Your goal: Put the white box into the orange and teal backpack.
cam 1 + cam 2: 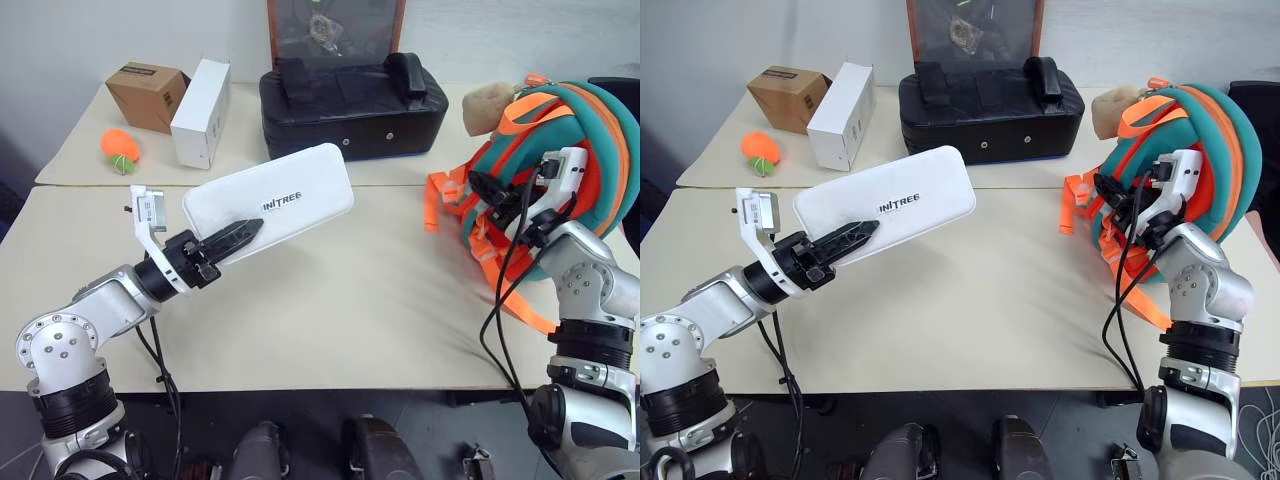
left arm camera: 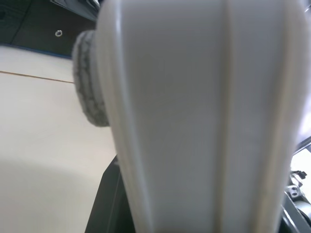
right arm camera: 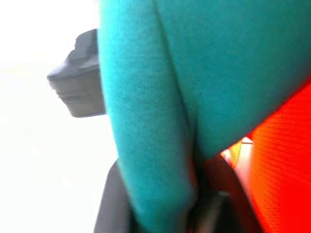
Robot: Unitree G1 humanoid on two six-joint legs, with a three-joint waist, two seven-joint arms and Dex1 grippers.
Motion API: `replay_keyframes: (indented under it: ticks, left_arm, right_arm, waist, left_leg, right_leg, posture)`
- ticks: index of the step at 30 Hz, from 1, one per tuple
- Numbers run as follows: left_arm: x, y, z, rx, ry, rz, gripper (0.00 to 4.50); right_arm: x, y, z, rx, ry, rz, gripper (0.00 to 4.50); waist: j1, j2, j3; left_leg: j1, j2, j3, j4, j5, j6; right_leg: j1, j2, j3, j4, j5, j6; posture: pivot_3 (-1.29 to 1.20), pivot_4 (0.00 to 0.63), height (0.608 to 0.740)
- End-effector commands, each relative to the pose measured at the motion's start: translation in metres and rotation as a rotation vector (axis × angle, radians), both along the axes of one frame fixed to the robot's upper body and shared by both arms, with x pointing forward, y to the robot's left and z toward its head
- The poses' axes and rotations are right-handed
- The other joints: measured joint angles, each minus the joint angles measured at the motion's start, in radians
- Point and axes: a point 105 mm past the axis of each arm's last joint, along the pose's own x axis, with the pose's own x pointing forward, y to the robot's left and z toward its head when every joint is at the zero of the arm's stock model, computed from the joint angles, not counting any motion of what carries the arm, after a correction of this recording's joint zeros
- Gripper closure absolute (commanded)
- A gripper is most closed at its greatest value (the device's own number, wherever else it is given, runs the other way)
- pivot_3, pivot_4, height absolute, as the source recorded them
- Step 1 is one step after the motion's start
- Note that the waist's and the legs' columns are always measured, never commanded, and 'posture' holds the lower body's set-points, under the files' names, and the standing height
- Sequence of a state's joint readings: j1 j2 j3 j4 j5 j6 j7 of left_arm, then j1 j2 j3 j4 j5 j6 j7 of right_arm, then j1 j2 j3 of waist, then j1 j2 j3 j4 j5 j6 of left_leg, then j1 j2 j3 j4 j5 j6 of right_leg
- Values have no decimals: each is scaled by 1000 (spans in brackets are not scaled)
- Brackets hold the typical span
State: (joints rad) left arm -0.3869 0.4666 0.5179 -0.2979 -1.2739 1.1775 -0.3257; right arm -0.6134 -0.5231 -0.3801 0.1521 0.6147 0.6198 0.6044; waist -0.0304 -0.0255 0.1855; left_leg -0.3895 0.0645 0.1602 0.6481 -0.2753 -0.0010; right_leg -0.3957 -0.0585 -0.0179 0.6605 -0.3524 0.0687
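Left pincer clamps the stiff, seemingly light white box by one end; right pincer is pinched on the soft orange and teal backpack.

- The left arm reached up from the lower left, its forearm slanting forward and toward the middle, wrist raised clear of the desk.
- The left gripper pointed forward and to the right, roughly level, its black fingers clamped on the near end of the white box, which it held tilted in the air.
- The right arm rose at the right edge, elbow bent, forearm angled forward and toward the left.
- The right gripper was pressed into the orange and teal backpack, its fingers pinched on a teal strap.
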Motion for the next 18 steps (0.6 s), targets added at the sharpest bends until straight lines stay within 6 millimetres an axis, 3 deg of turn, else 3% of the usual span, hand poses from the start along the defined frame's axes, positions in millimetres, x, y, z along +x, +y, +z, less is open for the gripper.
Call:
replay_keyframes:
  ticks: [1,3,6,10,15,18]
  left_arm:
    - [1,7,15,-11,-66,23,3150]
    - [4,10,17,-7,-76,39,3150]
    - [13,21,32,15,-110,66,3150]
    - [21,27,58,50,-174,68,3150]
    - [21,22,78,92,-254,17,3150]
    - [13,7,84,111,-310,-72,3150]
  right_arm:
    - [-27,22,29,-36,-98,213,4469]
    - [-39,31,35,-54,-106,317,4469]
    - [-83,54,43,-145,-93,627,4469]
    - [-127,63,36,-262,-3,925,4469]
    - [-154,65,47,-284,45,1122,4469]
    - [-157,66,45,-328,58,1155,4469]
  waist:
    - [-1,0,0]
    - [-1,1,0]
    - [2,1,2]
    - [3,0,3]
    - [-2,0,3]
    - [1,-1,4]
  left_leg:
    - [0,0,0,0,0,0]
    - [0,0,0,0,0,0]
    - [0,0,0,-1,0,0]
    - [-1,0,-1,-2,0,0]
    - [-1,0,1,-2,-2,2]
    - [-1,1,0,-1,-2,1]
  right_leg:
    - [0,0,0,0,0,0]
    - [0,0,0,0,0,0]
    - [0,0,0,0,0,0]
    - [-1,1,-1,-2,0,0]
    - [-1,-1,0,-4,0,0]
    - [-1,0,-1,-4,0,0]
  posture:
    - [0,150,740]
    - [0,150,740]
    - [0,150,740]
    - [0,150,740]
    - [0,150,740]
    - [0,150,740]
